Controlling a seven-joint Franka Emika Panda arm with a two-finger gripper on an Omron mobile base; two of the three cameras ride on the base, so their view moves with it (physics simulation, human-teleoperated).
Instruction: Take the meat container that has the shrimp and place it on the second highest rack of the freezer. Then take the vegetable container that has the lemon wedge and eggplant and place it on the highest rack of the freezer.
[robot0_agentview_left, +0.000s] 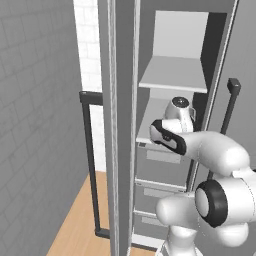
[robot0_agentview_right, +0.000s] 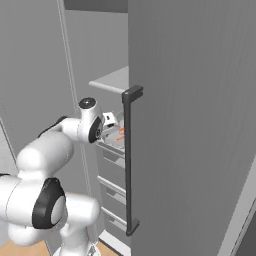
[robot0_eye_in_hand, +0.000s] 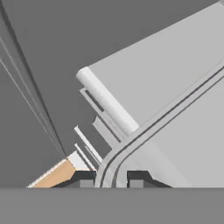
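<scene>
A: What stands at the centre of the frame?
B: An open freezer (robot0_agentview_left: 175, 125). Its upper shelf (robot0_agentview_left: 172, 75) sits at top centre, a lower shelf (robot0_agentview_left: 152, 125) under it, and grey drawers (robot0_agentview_left: 160, 170) below.
A: And the arm?
B: The white arm (robot0_agentview_left: 215, 155) rises from the lower right, its wrist reaching in over the lower shelf.
A: The left side?
B: A grey tiled wall (robot0_agentview_left: 35, 125), a dark door handle (robot0_agentview_left: 90, 165), and wooden floor (robot0_agentview_left: 75, 225) at bottom left.
</scene>
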